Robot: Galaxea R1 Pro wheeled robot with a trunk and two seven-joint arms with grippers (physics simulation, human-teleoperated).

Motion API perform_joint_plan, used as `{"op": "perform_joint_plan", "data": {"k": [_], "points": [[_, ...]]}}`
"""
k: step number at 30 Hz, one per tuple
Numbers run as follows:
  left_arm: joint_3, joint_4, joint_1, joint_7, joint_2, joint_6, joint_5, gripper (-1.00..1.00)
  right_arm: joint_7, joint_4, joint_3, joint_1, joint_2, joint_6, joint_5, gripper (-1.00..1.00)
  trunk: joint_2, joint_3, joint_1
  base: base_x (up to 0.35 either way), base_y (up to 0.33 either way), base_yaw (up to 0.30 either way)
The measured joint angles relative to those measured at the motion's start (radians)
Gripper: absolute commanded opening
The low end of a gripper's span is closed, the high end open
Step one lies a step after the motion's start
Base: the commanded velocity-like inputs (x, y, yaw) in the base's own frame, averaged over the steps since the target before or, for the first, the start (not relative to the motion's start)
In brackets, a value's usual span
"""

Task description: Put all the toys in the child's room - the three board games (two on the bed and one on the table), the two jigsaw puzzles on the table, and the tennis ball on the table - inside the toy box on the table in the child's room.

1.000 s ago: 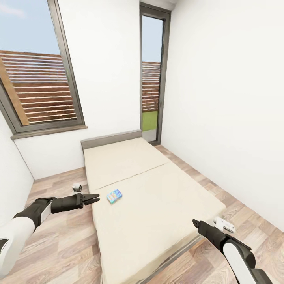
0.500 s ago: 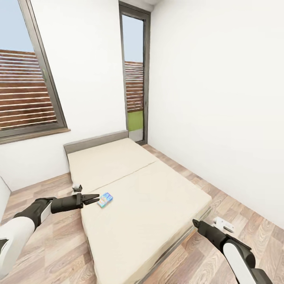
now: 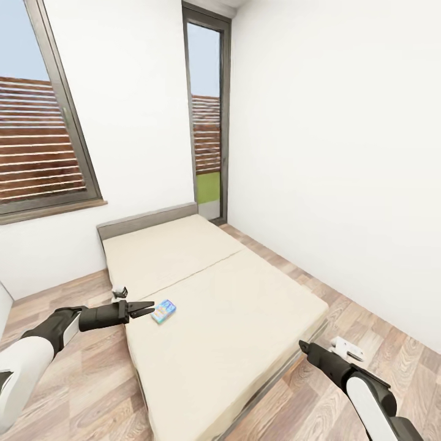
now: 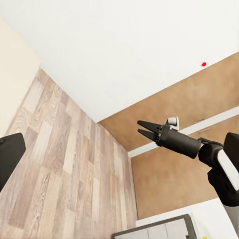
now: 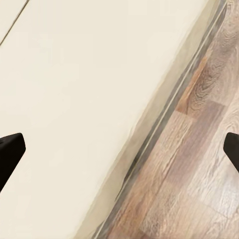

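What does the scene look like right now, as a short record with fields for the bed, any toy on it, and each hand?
room: white walls, wood-plank floor, a wide window and a narrow glazed door
bed: cream two-part mattress on a dark frame
toy on bed: one small teal-blue board game, lying flat near the mattress edge on the robot's left
left hand: open, held in the air, tips pointing at the board game, not touching it
right hand: open, empty, over the floor by the bed's near corner

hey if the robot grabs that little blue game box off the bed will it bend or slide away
The game box looks like a flat, stiff carton, so it probably won't bend. Small, so likely light. Lying flat on the soft bed, it may skid slightly if nudged, not roll.
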State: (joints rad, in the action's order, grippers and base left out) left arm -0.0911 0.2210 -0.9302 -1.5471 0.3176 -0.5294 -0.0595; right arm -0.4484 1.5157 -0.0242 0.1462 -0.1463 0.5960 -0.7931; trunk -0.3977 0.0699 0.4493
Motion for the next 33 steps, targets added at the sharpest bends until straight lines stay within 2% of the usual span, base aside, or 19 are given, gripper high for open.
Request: {"op": "perform_joint_plan", "data": {"k": [9, 15, 33], "points": [[0.0, 0.0, 0.0, 0.0, 0.0, 0.0, 0.001, 1.0, 0.0, 0.0, 0.0, 0.0, 0.0, 0.0, 0.0, 1.0, 0.0, 0.0, 0.0, 0.0, 0.067, -0.006], [0.0, 0.0, 0.0, 0.0, 0.0, 0.0, 0.001, 1.0, 0.0, -0.001, 0.0, 0.0, 0.0, 0.0, -0.001, 1.0, 0.0, 0.0, 0.0, 0.0, 0.145, -0.164], [0.0, 0.0, 0.0, 0.0, 0.0, 0.0, 0.0, 1.0, 0.0, -0.002, 0.0, 0.0, 0.0, 0.0, 0.0, 1.0, 0.0, 0.0, 0.0, 0.0, 0.021, -0.029]]}}
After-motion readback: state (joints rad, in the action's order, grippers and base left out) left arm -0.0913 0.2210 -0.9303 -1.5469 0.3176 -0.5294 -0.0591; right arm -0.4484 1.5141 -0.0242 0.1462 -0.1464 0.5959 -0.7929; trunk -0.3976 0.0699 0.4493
